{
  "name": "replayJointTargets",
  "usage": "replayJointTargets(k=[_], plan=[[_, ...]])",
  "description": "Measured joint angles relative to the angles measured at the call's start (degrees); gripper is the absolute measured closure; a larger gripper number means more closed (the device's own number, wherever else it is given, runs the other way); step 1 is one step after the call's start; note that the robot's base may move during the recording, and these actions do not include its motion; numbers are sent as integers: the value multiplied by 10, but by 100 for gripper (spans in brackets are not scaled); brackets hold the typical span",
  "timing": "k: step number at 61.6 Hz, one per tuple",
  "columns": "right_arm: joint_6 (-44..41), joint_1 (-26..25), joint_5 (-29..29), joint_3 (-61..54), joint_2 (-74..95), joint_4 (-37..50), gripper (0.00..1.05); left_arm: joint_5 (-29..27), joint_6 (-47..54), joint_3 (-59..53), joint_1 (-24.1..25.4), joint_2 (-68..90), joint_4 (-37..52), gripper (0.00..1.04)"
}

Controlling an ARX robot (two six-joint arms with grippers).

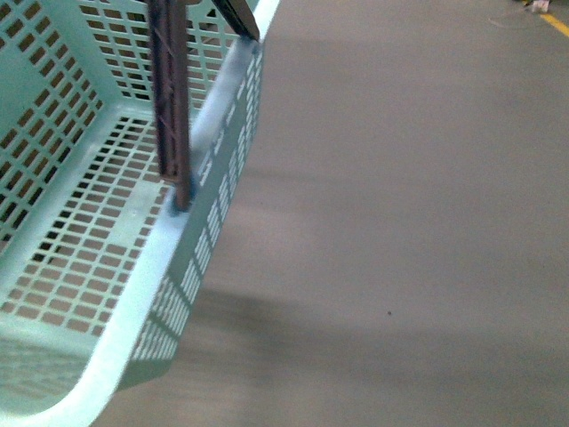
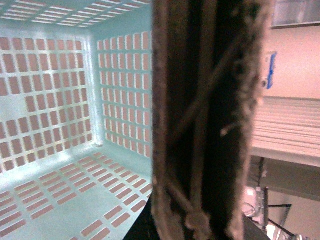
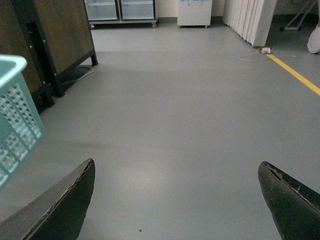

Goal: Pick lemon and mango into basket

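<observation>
Front camera looking down past the near-left basket (image 1: 142, 285), left wrist camera peering closely into it, right wrist camera skimming the floor (image 3: 175, 125), glimpsing the basket's corner.

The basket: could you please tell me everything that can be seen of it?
The basket is light turquoise, plastic by its look, with lattice walls, a slotted bottom and a smooth solid rim. Its brown handle is raised, hinged at the rim, and looks worn and rough close up. No fruit shows in the visible part of its inside. It fills the left of the front view, with grey floor beside it; the left gripper holds it by the handle.
</observation>
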Motion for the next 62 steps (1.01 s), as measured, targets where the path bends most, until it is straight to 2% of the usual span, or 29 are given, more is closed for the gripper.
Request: replayJointTargets(k=[9,19,62], plan=[[0,0,0,0,0,0,9,14,5,0,21,-69,-47,100],[0,0,0,0,0,0,9,7,12,0,40,-102,-59,100],[0,0,0,0,0,0,9,11,16,0,42,-101,-60,100]])
